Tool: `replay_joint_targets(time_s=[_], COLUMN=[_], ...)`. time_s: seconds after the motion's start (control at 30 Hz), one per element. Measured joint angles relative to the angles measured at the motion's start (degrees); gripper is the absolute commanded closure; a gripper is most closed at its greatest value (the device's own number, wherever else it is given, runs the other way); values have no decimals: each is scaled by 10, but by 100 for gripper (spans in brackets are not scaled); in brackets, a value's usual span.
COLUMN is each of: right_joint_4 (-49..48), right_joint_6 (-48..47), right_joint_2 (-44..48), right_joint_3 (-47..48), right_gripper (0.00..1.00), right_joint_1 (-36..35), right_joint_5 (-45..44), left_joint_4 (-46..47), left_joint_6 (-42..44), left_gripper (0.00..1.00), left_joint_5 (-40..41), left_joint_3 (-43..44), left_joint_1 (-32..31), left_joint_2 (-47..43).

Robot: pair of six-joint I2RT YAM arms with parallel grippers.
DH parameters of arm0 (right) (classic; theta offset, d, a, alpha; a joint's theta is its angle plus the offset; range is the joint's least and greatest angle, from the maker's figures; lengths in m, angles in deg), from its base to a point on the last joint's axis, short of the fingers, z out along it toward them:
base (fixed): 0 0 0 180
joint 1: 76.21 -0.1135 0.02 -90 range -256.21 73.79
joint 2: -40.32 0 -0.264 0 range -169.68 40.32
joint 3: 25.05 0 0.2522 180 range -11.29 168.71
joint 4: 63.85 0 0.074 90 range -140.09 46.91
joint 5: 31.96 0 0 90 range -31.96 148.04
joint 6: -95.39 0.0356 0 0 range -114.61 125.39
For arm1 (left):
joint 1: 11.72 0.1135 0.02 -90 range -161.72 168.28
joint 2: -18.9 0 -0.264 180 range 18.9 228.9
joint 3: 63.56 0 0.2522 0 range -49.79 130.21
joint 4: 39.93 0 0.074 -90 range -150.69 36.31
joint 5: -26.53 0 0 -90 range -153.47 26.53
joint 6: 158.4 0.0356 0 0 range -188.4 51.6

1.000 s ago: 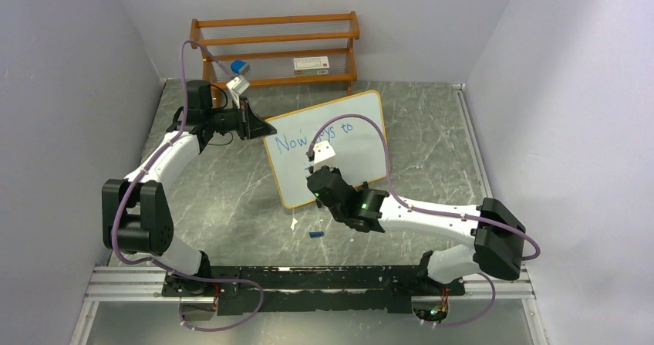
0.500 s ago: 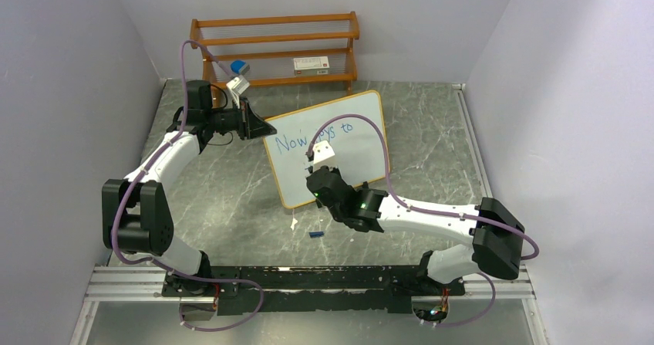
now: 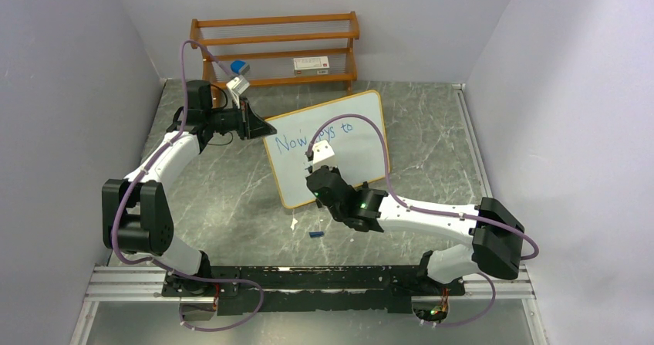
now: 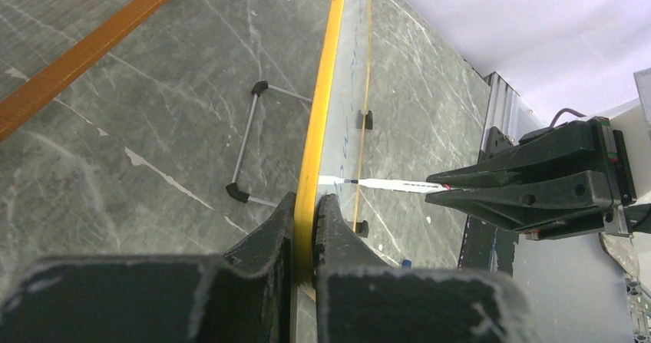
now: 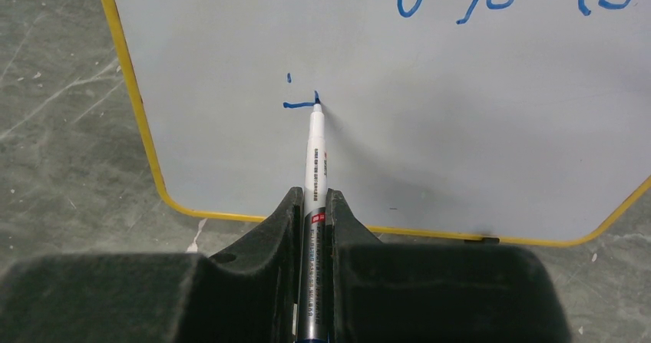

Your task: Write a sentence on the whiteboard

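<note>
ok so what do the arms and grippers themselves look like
Both arms are alike: the left arm and right arm have white links with black joint housings, and a thin purple cable loops along each. The left gripper and right gripper are matte black with two wedge-shaped fingers. A green light glows on the right arm.

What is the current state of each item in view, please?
whiteboard: standing on the table
sentence: unfinished, second row barely started
marker: uncapped, tip on the whiteboard
left tool: shut on the whiteboard's edge
right tool: shut on the marker
</note>
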Motion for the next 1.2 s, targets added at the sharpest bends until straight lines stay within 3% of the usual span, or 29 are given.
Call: replay_joint_targets(time_s=[1.2], right_joint_4=[-24], right_joint_6=[-22], right_joint_2=[-5], right_joint_3=[5], right_gripper=[100], right_joint_1=[1], right_joint_5=[4], left_joint_4=[-1], left_joint_6=[0], left_gripper=[95], left_joint_5=[4], left_joint_3=[0], left_joint_1=[0], left_joint_2=[0])
